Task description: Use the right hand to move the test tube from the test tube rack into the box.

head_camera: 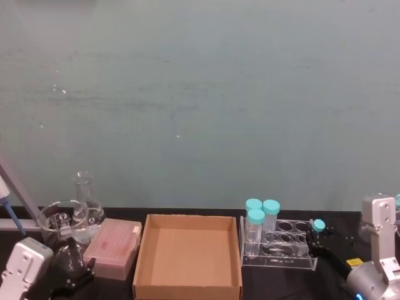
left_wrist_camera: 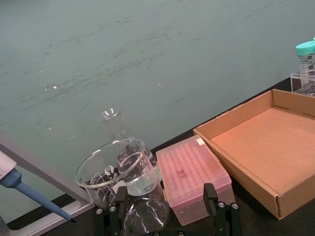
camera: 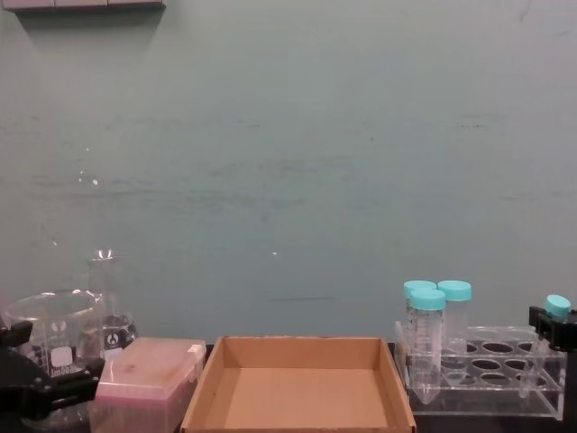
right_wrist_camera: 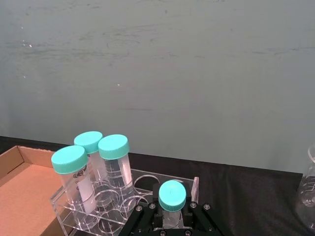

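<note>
The test tube (head_camera: 319, 225), slim with a small teal cap, stands in a hole at the right end of the clear test tube rack (head_camera: 294, 260). My right hand (head_camera: 317, 239) reaches in from the lower right. In the right wrist view its black fingers (right_wrist_camera: 143, 217) press the sides of the test tube (right_wrist_camera: 172, 195) just under the cap, so my right hand (right_wrist_camera: 172, 220) is shut on it. In the chest view the test tube (camera: 558, 306) still sits inside the rack (camera: 491, 363). The brown cardboard box (head_camera: 187, 250) lies left of the rack.
Three wider teal-capped tubes (head_camera: 261, 212) stand at the rack's left end, nearest the box. A pink translucent box (head_camera: 114, 247), a beaker (head_camera: 59, 222) and a flask (head_camera: 86, 197) sit far left. My left gripper (left_wrist_camera: 165, 221) rests open in front of them.
</note>
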`<state>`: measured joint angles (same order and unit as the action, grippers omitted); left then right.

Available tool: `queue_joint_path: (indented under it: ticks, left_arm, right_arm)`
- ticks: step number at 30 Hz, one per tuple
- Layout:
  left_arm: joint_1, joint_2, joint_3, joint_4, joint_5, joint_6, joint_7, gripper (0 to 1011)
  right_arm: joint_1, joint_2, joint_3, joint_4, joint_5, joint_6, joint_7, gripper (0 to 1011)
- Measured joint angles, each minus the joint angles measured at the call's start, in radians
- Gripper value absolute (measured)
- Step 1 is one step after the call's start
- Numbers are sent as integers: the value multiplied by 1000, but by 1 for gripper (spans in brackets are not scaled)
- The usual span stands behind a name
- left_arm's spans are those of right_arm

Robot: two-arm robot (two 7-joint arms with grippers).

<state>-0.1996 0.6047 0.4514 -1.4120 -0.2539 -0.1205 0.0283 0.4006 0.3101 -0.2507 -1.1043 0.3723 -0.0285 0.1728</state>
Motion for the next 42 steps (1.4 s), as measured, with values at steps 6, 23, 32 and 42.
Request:
queue_joint_path:
  ticks: [6, 23, 32, 42]
  left_arm:
    - [0, 0, 0, 0, 0, 0, 0, 1000]
    - [0, 0, 0, 0, 0, 0, 0, 1000]
    - [0, 0, 0, 0, 0, 0, 0, 1000]
    - [0, 0, 0, 0, 0, 0, 0, 1000]
  right_arm:
    - [-3, -12, 20, -15, -9, 1, 7, 212]
    - [-20, -10, 93, -251, 45, 55, 103, 211]
    - [-2, -16, 64, -334, 67, 51, 160, 211]
    - [37, -52, -49, -319, 60, 79, 191, 211]
